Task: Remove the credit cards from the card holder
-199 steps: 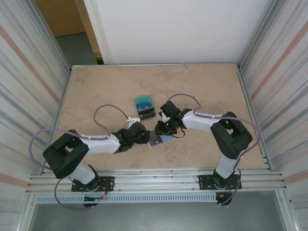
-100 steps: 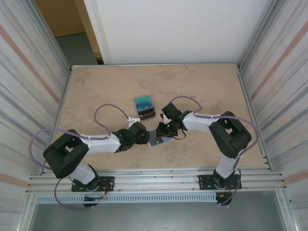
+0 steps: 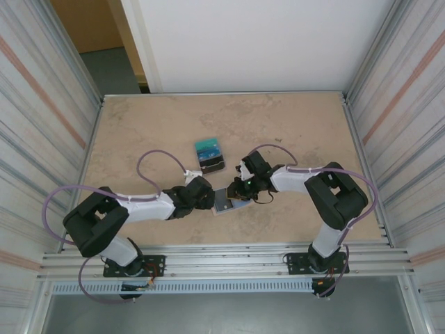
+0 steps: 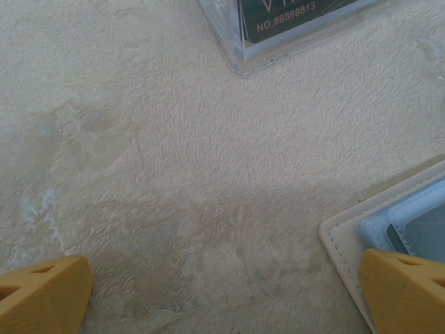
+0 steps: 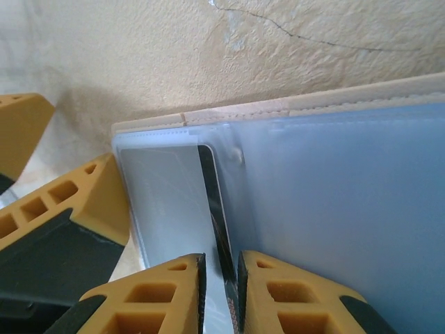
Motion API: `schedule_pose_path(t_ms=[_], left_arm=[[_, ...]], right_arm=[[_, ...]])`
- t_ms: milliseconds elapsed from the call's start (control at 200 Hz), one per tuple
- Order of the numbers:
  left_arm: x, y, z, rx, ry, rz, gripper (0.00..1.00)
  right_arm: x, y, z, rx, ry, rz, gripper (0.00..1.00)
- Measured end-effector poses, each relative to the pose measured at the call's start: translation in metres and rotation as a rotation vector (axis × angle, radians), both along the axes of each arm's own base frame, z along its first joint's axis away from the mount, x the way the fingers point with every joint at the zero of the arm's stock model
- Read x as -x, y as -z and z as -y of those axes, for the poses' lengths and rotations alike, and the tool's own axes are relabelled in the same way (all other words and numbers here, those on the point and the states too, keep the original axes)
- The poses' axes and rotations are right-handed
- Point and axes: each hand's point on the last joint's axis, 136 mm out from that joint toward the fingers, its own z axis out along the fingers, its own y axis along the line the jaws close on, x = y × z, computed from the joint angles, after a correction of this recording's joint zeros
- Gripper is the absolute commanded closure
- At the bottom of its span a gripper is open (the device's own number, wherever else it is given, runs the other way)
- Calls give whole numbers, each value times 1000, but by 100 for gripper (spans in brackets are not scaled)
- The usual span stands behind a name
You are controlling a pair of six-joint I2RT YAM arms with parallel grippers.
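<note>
The card holder (image 3: 225,202) lies open on the table between the two arms, pale blue inside (image 5: 348,195), with a tan stitched rim (image 4: 342,240). A dark credit card (image 5: 217,229) lies flat in its clear pocket. My right gripper (image 5: 221,278) is part open at that card's edge, pads close on either side; from above it (image 3: 238,193) sits over the holder's right part. My left gripper (image 4: 222,278) is open wide over bare table at the holder's left corner, and its right fingertip (image 4: 403,289) rests on the holder. More credit cards (image 3: 210,156) lie stacked farther back.
A clear case holding a dark card (image 4: 292,21) lies just beyond my left gripper. Ribbed metal walls (image 3: 42,139) close in both sides, and a rail (image 3: 222,261) runs along the near edge. My left gripper's right yellow finger is close at the holder's left edge.
The right gripper has shifted slightly right and toward the near edge, and its jaws have narrowed at the card. The left arm has stayed still and open.
</note>
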Motion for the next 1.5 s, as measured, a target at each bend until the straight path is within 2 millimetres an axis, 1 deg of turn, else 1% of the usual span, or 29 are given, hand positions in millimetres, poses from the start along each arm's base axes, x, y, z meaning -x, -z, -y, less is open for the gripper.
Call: schedule_pose_path(t_ms=[205,331,436,536,692,752,1067,1143,1218,1358,1498], left_arm=[[-2,-1,0,-18,-2,0,1],[-2,-2,-1,-22,-2,2,1],[-3,-2,0,-22,-2,2,1],[-3,-2,-1,-23,-2,2,1],[-3,-2,-1,-24,-2,1,1],[-3,-2,-1,-24,-2,1,1],[-4,-2,0,-27,-3,1,1],[-4,-2,0,-28,-4,2,1],[-4,-2,0,-30,-5,3,1],[-6,-2,-2,-45,-13,8,1],[-7,-2,-2,-47,-15,11,1]], right_arm=[[-2,-7,-2,-94,19,-20,79],[-5,-12,-5,-116,20,-6,77],[-4,-7,-1,-81,28,-5,73],[-2,0,4,-9,27,-1,71],[1,-2,-2,68,-13,45,71],[2,-2,-5,77,-26,55,72],[5,1,-2,104,-33,54,72],[5,1,-2,103,-37,57,74],[5,-1,-4,90,-41,56,75],[4,-8,-12,6,-42,41,77],[4,-9,-11,-71,-27,15,77]])
